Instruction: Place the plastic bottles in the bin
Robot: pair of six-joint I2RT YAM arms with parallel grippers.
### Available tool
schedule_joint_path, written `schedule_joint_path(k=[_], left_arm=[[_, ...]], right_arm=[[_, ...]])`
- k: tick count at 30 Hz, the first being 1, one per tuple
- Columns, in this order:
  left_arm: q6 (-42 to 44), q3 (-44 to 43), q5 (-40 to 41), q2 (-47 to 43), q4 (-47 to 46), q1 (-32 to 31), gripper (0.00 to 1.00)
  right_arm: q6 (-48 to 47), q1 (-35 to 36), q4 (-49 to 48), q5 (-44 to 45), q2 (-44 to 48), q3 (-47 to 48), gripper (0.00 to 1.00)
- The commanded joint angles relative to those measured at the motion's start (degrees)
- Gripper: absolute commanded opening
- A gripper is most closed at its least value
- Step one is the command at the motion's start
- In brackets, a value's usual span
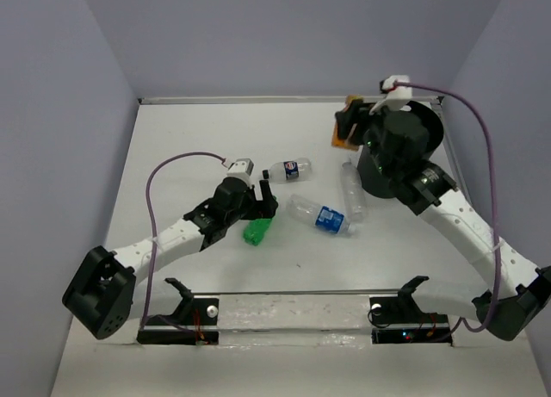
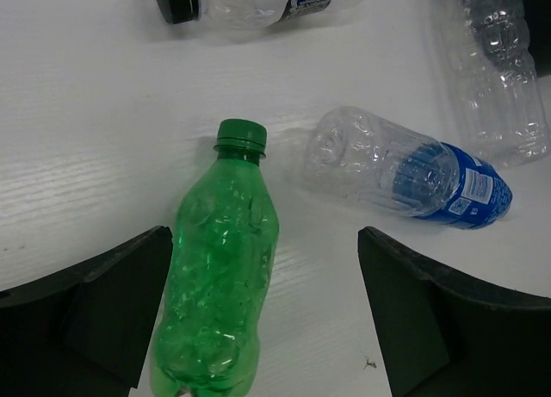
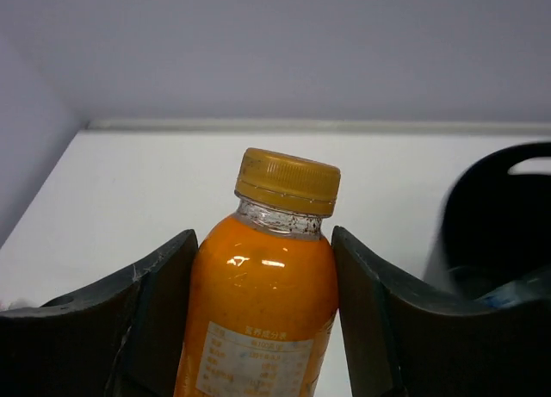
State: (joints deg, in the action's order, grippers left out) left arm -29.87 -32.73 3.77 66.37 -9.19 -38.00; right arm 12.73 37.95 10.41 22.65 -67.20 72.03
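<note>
My left gripper [image 2: 263, 311] is open over a green bottle [image 2: 219, 276] that lies on the table next to its left finger; the green bottle also shows in the top view [image 1: 256, 232]. My right gripper [image 3: 263, 294] is shut on an orange bottle [image 3: 263, 302] with a yellow-orange cap, held up left of the black bin [image 1: 430, 126]. The bin's rim shows at the right in the right wrist view [image 3: 499, 207]. A clear bottle with a blue label [image 1: 323, 216], a clear dark-capped bottle [image 1: 288, 168] and a plain clear bottle [image 1: 353, 189] lie on the table.
White table with lavender walls at the back and sides. A metal rail [image 1: 293, 315] with clamps runs along the near edge. A purple cable [image 1: 172, 169] loops over the left arm, and another cable [image 1: 486, 139] arcs over the right arm.
</note>
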Motion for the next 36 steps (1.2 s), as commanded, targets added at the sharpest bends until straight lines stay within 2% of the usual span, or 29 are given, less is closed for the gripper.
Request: schedule_joint_path(k=[1,3,6,8,12,13,14,15,18,20,23,26,28,29,32,33,36], left_arm=[[4.11,-5.14,-1.05,6.20,-2.24,-0.76,0.99],[5.08,-6.20,0.18,8.68,-2.06,-0.76,0.98],[6.04,-8.40,1.50,12.99,-1.88,-0.85,0.95],[6.92,-9.80,1.94,15.71,-1.80,-0.94,0.95],[8.16,-11.21,3.96,18.88,-1.01,-1.03,0.94],[8.25,-11.30,3.88,19.84,-0.92,-1.03,0.94],[8.51,-11.48,3.79,20.29,-0.92,-1.03,0.93],[8.60,-11.57,3.79,20.64,-0.92,-1.11,0.92],[8.95,-12.26,3.70,22.48,-0.57,-1.20,0.86],[8.95,-12.36,3.79,22.84,-0.48,-1.20,0.83],[8.86,-12.36,4.14,23.37,-0.30,-1.20,0.75],[8.60,-12.45,4.84,23.02,0.49,-1.29,0.60],[8.42,-12.45,5.11,22.67,1.28,-1.29,0.47],[8.42,-12.36,5.63,22.40,1.54,-1.38,0.31],[7.90,-12.27,6.34,21.79,2.68,-1.55,0.13],[7.72,-12.27,6.60,21.26,3.38,-1.64,0.02],[7.11,-12.71,6.86,19.51,4.62,-1.82,0.00]], right_arm=[[-8.86,-12.18,-8.02,8.10,-0.73,5.57,0.27],[-9.83,-19.98,-10.93,7.67,-2.75,5.67,0.27],[-12.10,-26.15,-18.05,8.45,-6.78,4.61,0.27],[-15.97,-28.19,-23.65,8.64,-8.73,3.21,0.28],[-15.90,-31.80,-28.69,5.74,-11.55,0.75,0.30],[-15.81,-31.80,-28.87,5.56,-11.81,0.31,0.33],[-15.55,-31.80,-29.65,5.21,-11.90,-1.00,0.47],[-14.94,-31.80,-29.66,4.77,-11.82,-1.62,0.56],[-10.83,-31.80,-24.59,4.24,-10.59,-2.60,0.89],[-8.70,-31.80,-22.82,3.45,-9.10,-3.21,0.91],[-5.00,-31.80,-21.85,-0.59,-4.18,-6.37,0.92],[-2.45,-31.80,-20.18,-3.14,1.09,-8.92,0.93],[-1.05,-31.80,-18.68,-4.89,4.17,-9.97,0.94],[0.00,-31.80,-17.63,-6.55,5.23,-10.41,0.94],[1.50,-31.80,-16.22,-8.76,9.36,-13.04,0.95],[2.64,-31.80,-15.95,-10.07,10.41,-13.75,0.95],[4.84,-31.80,-15.60,-13.76,14.28,-16.74,0.95]])
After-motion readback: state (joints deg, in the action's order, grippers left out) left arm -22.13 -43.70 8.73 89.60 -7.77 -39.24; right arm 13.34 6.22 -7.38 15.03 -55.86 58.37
